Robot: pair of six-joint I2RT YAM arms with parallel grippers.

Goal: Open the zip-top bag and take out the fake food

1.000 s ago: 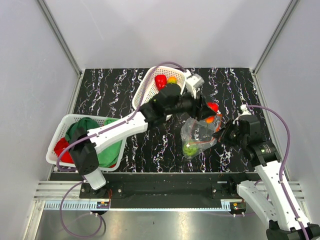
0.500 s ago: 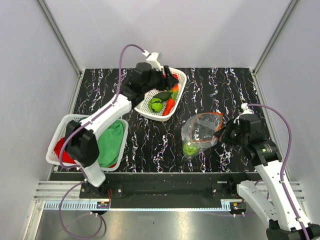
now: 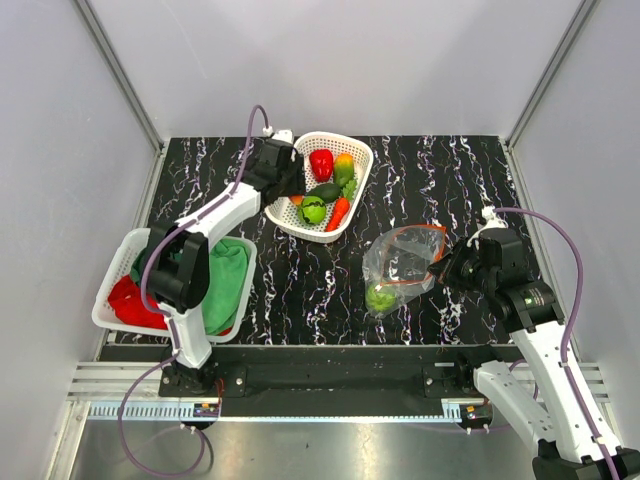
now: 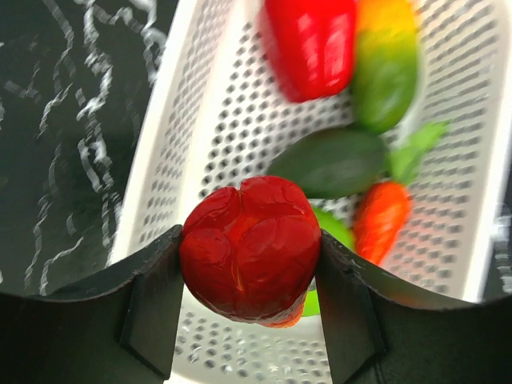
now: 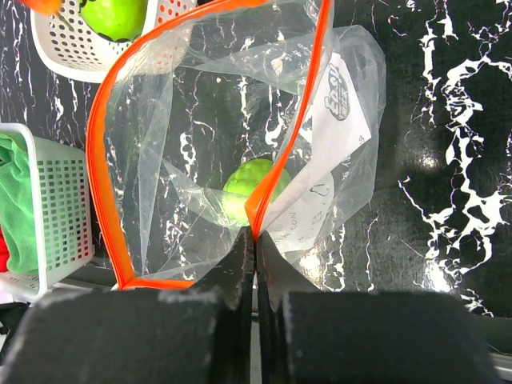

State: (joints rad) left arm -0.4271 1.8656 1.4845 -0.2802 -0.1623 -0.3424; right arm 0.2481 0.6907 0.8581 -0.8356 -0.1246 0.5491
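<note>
The clear zip-top bag (image 3: pixel 400 262) hangs open above the black marbled table, its orange zip strip (image 5: pixel 104 160) spread wide. My right gripper (image 3: pixel 447 268) (image 5: pixel 255 236) is shut on the strip's near corner. One green round piece of fake food (image 3: pixel 379 297) (image 5: pixel 248 188) sits inside the bag. My left gripper (image 3: pixel 293 195) (image 4: pixel 250 240) is shut on a glossy red pepper (image 4: pixel 250 252) and hovers over the left wall of a white basket (image 3: pixel 357 150) (image 4: pixel 184 120). That basket holds a red pepper (image 3: pixel 321 163), an orange-green pepper (image 3: pixel 343 167), a dark green piece (image 3: pixel 325 191), a green ball (image 3: pixel 313 209) and a carrot (image 3: pixel 339 211).
A second white mesh basket (image 3: pixel 130 240) stands at the near left with a green cloth (image 3: pixel 222 280) and a red cloth (image 3: pixel 125 300) in it. The left arm stretches diagonally above it. Grey walls close in the table on three sides.
My left arm has swung from the bag's mouth back and left to the far basket, carrying the red pepper. The bag and the right gripper have stayed put.
</note>
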